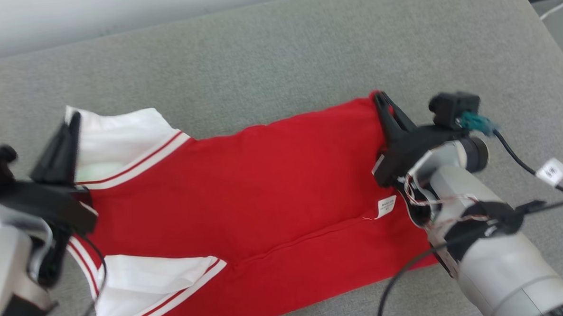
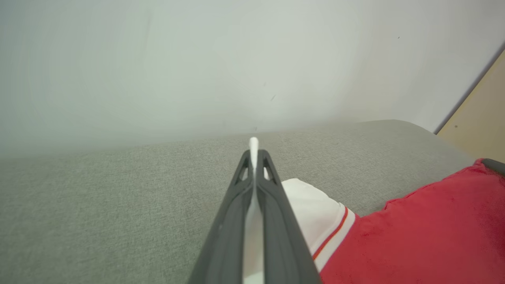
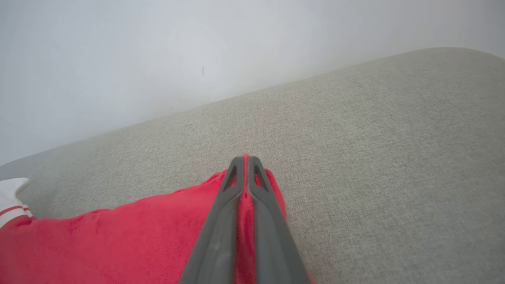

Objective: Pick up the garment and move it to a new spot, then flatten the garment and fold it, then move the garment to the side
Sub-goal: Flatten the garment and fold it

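The garment [image 1: 264, 187] is a red top with white, red-striped sleeves, spread on a grey cushion [image 1: 282, 58]. My left gripper [image 1: 73, 120] is shut on the far white sleeve, whose white cloth [image 2: 253, 221] shows pinched between its dark fingers [image 2: 276, 205]. My right gripper [image 1: 380, 98] is shut on the garment's far red corner, and red fabric [image 3: 244, 213] sits squeezed between its fingers [image 3: 221, 221]. The red body [image 2: 414, 236] lies right of my left gripper [image 2: 253, 152]. My right gripper [image 3: 245, 159] has the red body [image 3: 118, 240] on its left.
A white care label [image 1: 386, 206] lies on the red cloth near my right wrist. The second white sleeve [image 1: 149, 282] lies at the near left. Bare grey cushion stretches beyond the garment to a pale wall [image 1: 66, 20]. A black cable [image 1: 519, 159] hangs off my right wrist.
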You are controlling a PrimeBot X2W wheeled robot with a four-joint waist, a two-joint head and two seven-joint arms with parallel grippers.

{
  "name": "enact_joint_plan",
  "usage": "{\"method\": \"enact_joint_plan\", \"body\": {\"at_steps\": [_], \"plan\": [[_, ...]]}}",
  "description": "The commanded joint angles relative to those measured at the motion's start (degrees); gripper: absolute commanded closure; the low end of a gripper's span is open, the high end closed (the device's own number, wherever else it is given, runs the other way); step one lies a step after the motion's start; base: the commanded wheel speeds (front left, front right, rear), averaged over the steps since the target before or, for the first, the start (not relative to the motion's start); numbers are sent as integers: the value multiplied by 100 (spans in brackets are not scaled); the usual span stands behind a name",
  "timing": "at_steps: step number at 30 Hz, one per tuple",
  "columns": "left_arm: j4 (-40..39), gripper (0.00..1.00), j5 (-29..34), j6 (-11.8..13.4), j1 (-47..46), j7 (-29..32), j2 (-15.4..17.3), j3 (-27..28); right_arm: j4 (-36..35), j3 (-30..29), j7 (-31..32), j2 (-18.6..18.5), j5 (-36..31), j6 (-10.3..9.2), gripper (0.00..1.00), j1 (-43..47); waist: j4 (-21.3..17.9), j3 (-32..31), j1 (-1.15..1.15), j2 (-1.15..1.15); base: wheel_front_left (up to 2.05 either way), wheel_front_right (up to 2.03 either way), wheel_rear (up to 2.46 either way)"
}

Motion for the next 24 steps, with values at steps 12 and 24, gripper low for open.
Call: {"method": "enact_joint_plan", "body": {"at_steps": [12,24], "plan": [[-1873,100,-499,481,1868,-184,25,232,-1336,42,-15,-707,359,-2,100,1409,330,-478,1,1,0,0,0],[-2964,100,-599,758,3100,-321,-110,451,-1857,-33,-16,-1078,773,-1,100,2080,528,-540,1,1,0,0,0]]}}
